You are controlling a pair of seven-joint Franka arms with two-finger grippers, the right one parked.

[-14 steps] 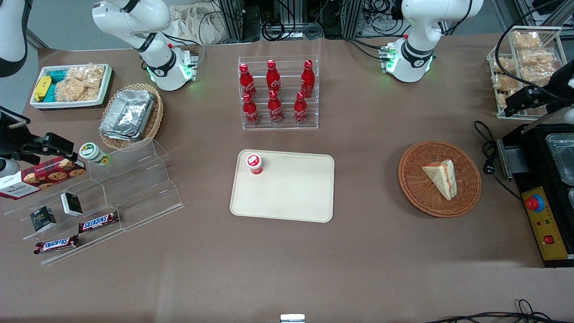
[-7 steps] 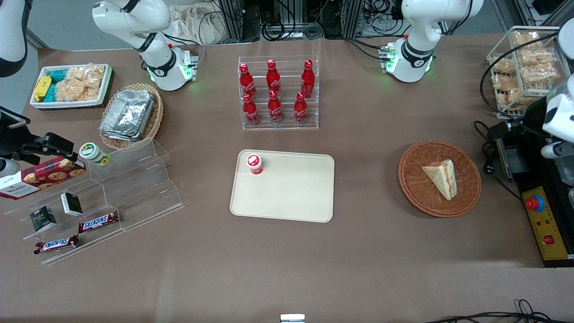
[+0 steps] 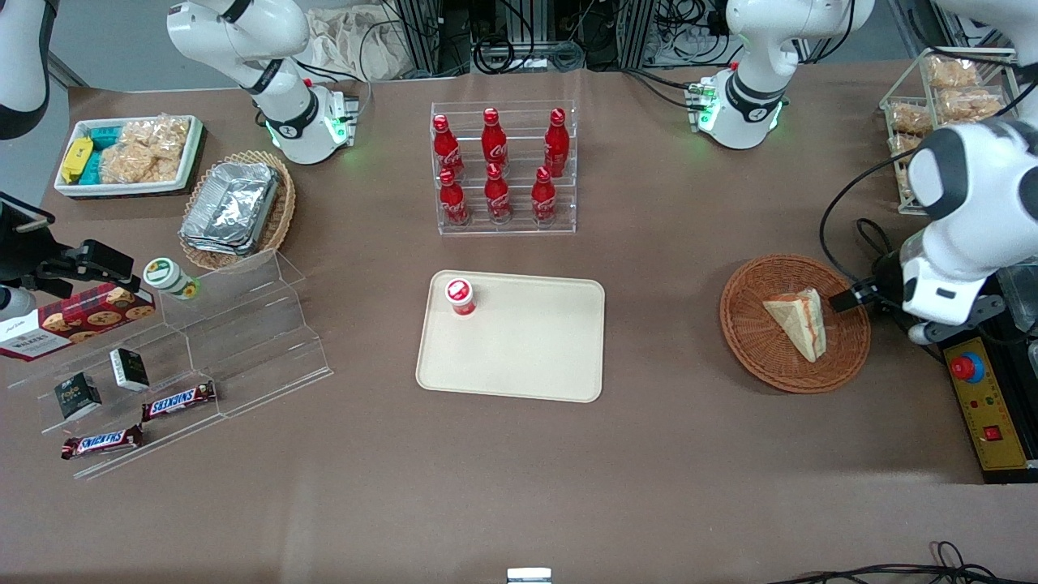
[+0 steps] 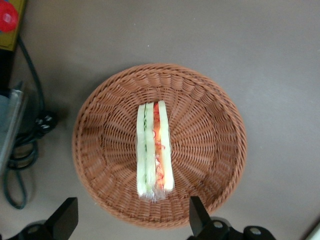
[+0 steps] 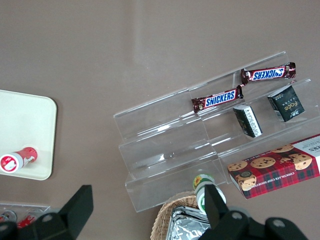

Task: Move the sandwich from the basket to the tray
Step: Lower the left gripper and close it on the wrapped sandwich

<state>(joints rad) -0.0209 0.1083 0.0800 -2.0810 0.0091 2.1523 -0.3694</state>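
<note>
— Where's the gripper point(image 4: 131, 220) right now?
— Hanging above the basket point(image 3: 740, 341), at the rim toward the working arm's end of the table. Its two black fingers point(image 4: 64, 219) are spread wide apart, gripping nothing; the wrist camera shows them straddling the basket's edge, well clear of the weave.
— And the sandwich point(image 3: 799, 321)?
— Lying in the basket, roughly in the middle. The wrist view looks down on its filling edge: pale bread with red and green layers, wrapped in clear film. It isn't touching the fingers.
— Where does the tray point(image 3: 535, 357) sit?
— Mid-table, well apart from the basket, toward the parked arm's end from it. A small red bottle point(image 3: 460, 296) lies on the tray's corner farther from the camera; the rest of the tray is bare.
— Anything nearer the camera than the tray?
— Mostly brown table point(image 3: 519, 487), with a small white object and some black cables at the near edge.
— Farther back?
— A clear rack of red cola bottles point(image 3: 496, 166) stands farther from the camera than the tray. Toward the working arm's end, beside the basket, there's a black machine with a red button point(image 3: 962, 367), and farther still a wire rack with bags of pale snacks point(image 3: 957, 93).
</note>
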